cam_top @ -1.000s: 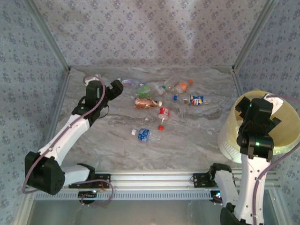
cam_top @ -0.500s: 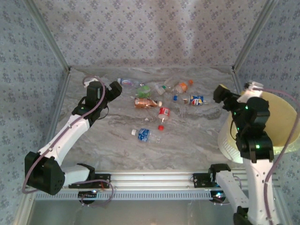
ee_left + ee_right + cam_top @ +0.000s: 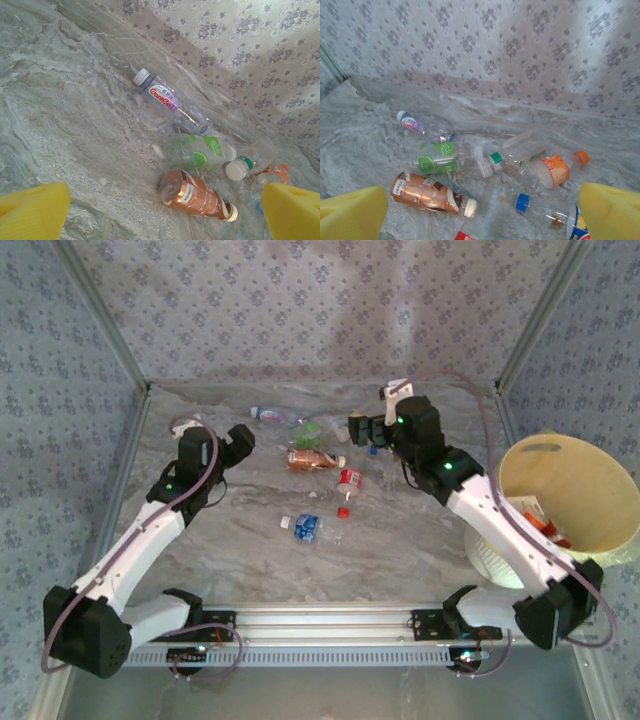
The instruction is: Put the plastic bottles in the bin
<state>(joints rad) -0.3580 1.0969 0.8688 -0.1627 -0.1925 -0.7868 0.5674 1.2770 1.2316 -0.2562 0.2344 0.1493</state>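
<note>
Left jaws and right jaws both hang wide apart, empty. Between them the plastic bottles (image 3: 200,151) lie flat on the marbled worktop (image 3: 420,530). I count at least seven ahead of the right jaws: one brown bottle (image 3: 312,460), its long axis running from jaws to jaws with the white cap toward the right jaws, plus one green-label (image 3: 437,157), one clear red-logo (image 3: 165,95), one orange-capped (image 3: 547,172), one blue-capped (image 3: 540,210), one green-capped (image 3: 510,155) and one red-label (image 3: 350,481). One blue-label bottle (image 3: 308,528) sits nearer the arm bases, and the single pale-yellow bin (image 3: 575,475) stands upright, well off beyond the right jaws.
</note>
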